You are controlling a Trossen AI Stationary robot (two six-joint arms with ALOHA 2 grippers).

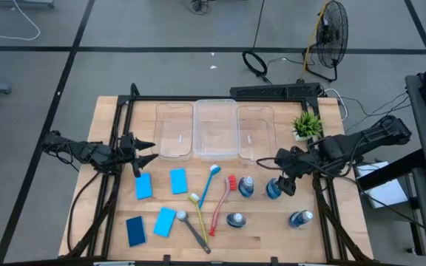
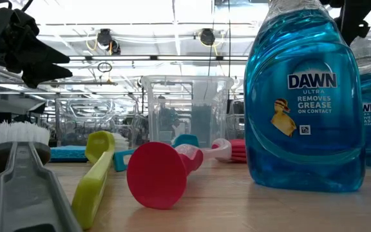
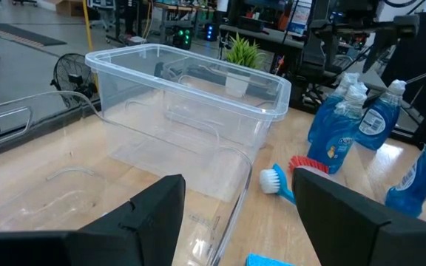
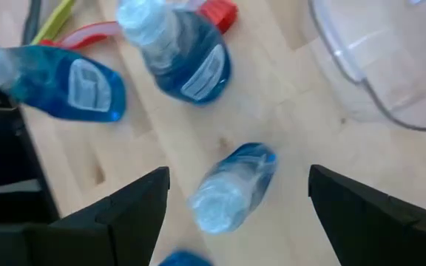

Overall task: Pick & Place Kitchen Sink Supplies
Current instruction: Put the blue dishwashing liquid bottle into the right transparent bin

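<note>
Four blue sponges [image 1: 143, 186] lie flat on the left half of the table. Beside them lie the blue brush [image 1: 209, 185], red brush [image 1: 222, 207], yellow-green brush [image 1: 198, 210] and grey brush [image 1: 192, 229]. Four clear bottles of blue liquid [image 1: 246, 186] stand right of the brushes. My right gripper [image 4: 235, 214] is open and hovers above one upright bottle [image 4: 231, 192], a finger on either side of its cap, touching nothing. My left gripper [image 1: 143, 154] is open, in the air by the left bin [image 3: 87, 199].
Three clear plastic bins [image 1: 216, 129] sit side by side along the far part of the table. A small green potted plant [image 1: 307, 125] stands at the far right. A dark frame runs along the table's edges [image 1: 117, 170]. Bare wood shows near the right bottles [image 1: 272, 222].
</note>
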